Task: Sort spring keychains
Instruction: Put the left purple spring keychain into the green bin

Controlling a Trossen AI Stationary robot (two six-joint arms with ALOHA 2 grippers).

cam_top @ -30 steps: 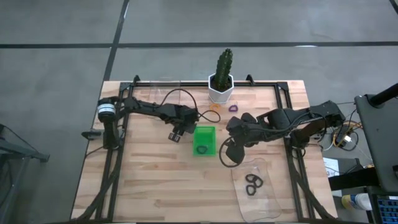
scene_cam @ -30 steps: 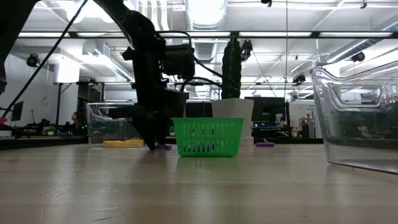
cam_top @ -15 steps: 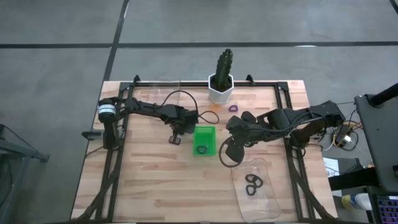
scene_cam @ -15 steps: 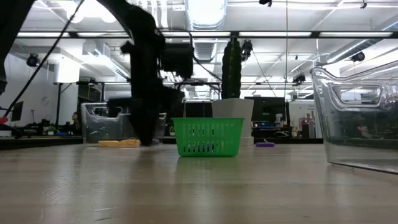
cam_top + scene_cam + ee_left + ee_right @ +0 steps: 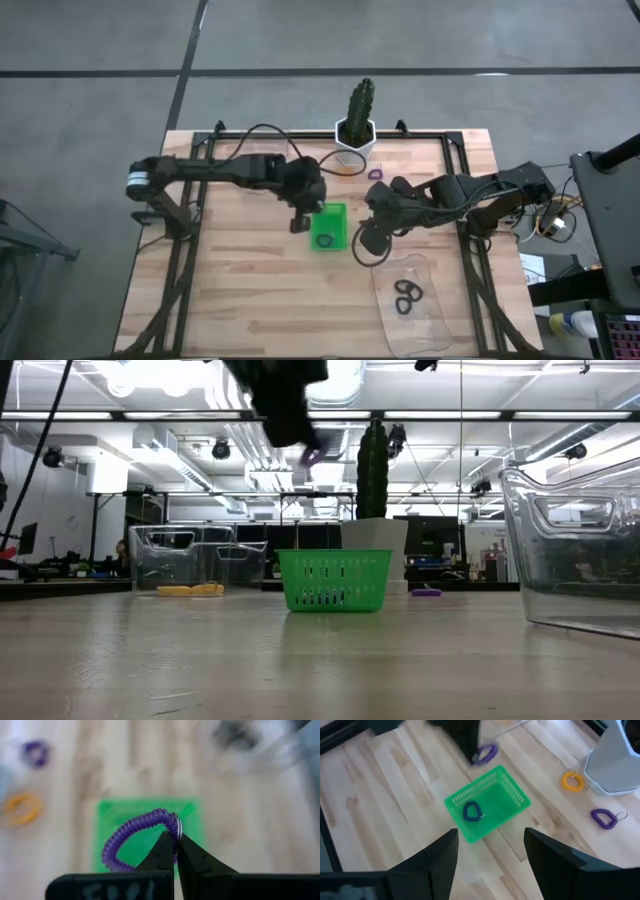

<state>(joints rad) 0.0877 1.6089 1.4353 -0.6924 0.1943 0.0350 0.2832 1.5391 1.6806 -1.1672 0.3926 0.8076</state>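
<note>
Left wrist view: purple keychain (image 5: 137, 837) is pinched by left gripper (image 5: 175, 851) fingertips, held above green tray (image 5: 191, 830) for dropping. Right gripper (image 5: 490, 851), spread empty, waits beside tray.

A robotics lab or workshop hall

A wooden table (image 5: 250, 290) in a black metal frame stands on a grey concrete floor (image 5: 100, 60). Beyond it lies a large open room with strip lights (image 5: 330, 380) and exposed pipes under a high ceiling, desks loaded with equipment, and cables by a rack (image 5: 610, 200) at the side.
</note>
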